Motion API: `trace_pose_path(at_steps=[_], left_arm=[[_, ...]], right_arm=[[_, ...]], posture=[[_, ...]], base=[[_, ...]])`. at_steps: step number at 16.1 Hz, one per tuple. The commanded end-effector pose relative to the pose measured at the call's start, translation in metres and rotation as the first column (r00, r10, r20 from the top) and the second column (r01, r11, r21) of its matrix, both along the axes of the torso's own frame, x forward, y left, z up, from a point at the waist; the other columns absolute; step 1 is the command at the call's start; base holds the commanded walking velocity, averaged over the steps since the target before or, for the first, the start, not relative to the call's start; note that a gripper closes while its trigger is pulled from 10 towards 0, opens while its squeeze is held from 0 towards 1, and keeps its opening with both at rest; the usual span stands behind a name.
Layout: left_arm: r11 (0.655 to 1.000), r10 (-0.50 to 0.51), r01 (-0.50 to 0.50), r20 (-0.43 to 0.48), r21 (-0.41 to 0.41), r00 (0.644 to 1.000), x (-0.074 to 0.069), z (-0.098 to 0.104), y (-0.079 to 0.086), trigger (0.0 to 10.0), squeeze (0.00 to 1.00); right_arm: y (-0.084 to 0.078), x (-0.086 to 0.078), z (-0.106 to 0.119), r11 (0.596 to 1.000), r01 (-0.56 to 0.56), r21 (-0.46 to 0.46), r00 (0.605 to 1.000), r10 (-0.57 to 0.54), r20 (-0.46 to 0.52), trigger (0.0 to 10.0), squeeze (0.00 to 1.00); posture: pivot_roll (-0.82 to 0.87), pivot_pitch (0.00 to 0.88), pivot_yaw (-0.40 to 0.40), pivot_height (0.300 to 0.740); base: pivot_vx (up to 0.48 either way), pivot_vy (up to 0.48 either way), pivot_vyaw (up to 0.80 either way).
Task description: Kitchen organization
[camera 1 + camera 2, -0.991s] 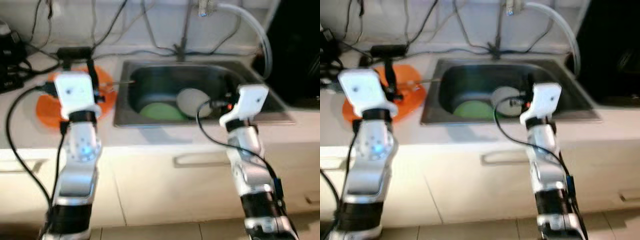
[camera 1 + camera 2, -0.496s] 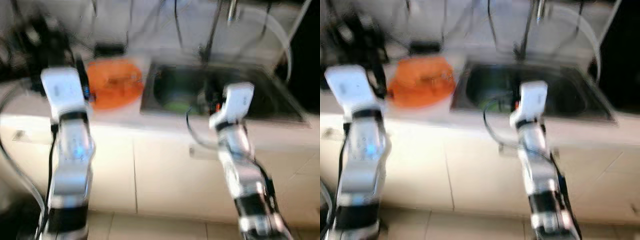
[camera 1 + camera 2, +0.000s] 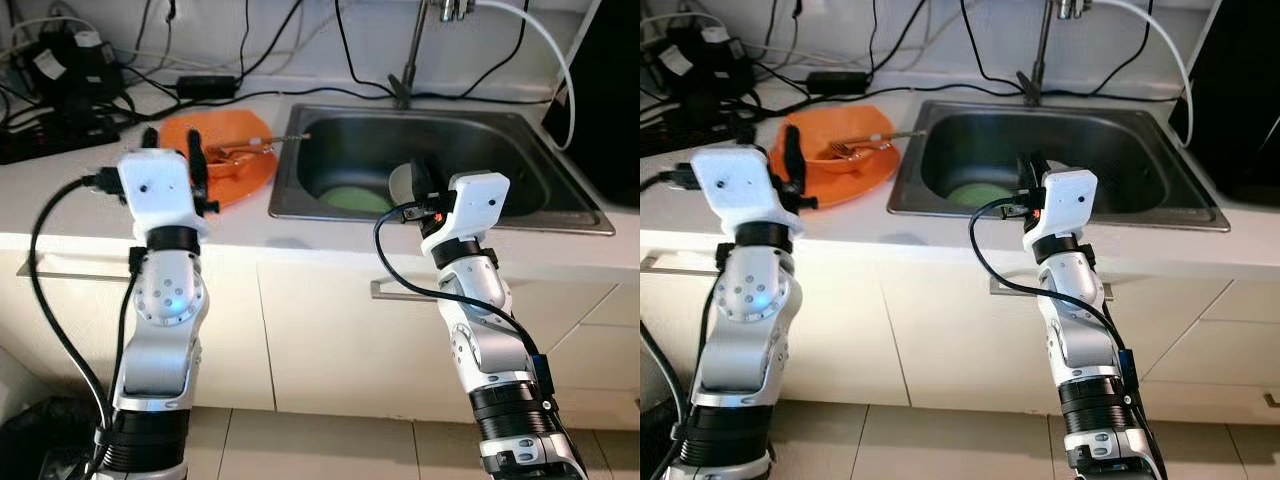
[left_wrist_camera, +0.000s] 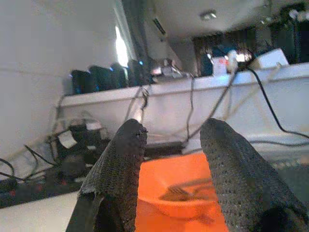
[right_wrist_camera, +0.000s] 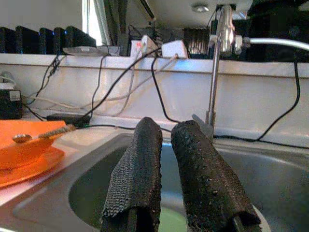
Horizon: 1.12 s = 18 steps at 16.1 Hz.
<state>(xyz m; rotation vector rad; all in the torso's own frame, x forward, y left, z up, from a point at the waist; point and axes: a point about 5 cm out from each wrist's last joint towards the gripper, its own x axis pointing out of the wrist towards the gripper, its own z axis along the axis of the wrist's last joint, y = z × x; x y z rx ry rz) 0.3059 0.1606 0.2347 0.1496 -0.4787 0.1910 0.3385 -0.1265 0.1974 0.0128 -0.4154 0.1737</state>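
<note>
Left claw (image 4: 171, 159), textured black fingers spread open, hovers by the round orange plastic plate (image 3: 238, 168) holding metal forks (image 3: 855, 147) on the white desk (image 3: 60, 200). Right claw (image 5: 166, 145), fingers nearly together and empty, faces the stainless steel sink (image 3: 520, 170) holding a green plate (image 3: 352, 199).

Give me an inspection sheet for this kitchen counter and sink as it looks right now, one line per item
Surface: pale counter with a steel sink set into it.
Job's things: orange plate on the counter left of the sink, holding an orange bowl with a fork in it; green plate and a white dish in the sink basin.
Clutter: black power adapters at the counter's back left.
Grippers: left gripper open, raised in front of the orange plate; right gripper nearly closed, empty, at the sink's front edge.
Cables: black cords along the back wall; white hose from the tap.
Surroundings: cabinet fronts below, tiled floor.
</note>
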Motion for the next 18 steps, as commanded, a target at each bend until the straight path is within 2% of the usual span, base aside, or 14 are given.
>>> trace_pose_path(at_steps=[1,5,18], left_arm=[[1.000,-0.020,0.020,-0.044,0.002,0.999,0.0015,-0.0092,-0.0016,10.0,0.00],[1.000,-0.025,0.025,-0.058,0.006,0.998,0.0017,-0.0133,-0.0005,10.0,0.00],[1.000,-0.004,0.004,-0.030,0.020,1.000,0.0009,-0.0059,-0.0005,10.0,0.00]], right_arm=[[-0.0009,0.0013,-0.0014,1.000,0.003,0.012,1.000,-0.003,-0.015,10.0,0.00],[0.0004,0.0008,-0.0084,1.000,-0.001,0.021,0.999,0.002,-0.040,10.0,0.00],[0.0024,0.0020,-0.0089,1.000,-0.015,0.025,0.999,0.016,-0.046,10.0,0.00]], posture=[[0.13,0.036,0.008,0.740],[0.12,0.024,0.013,0.740],[0.13,0.053,0.004,0.740]], base=[[0.000,0.000,0.00],[0.293,0.000,0.00],[0.302,0.000,0.00]])
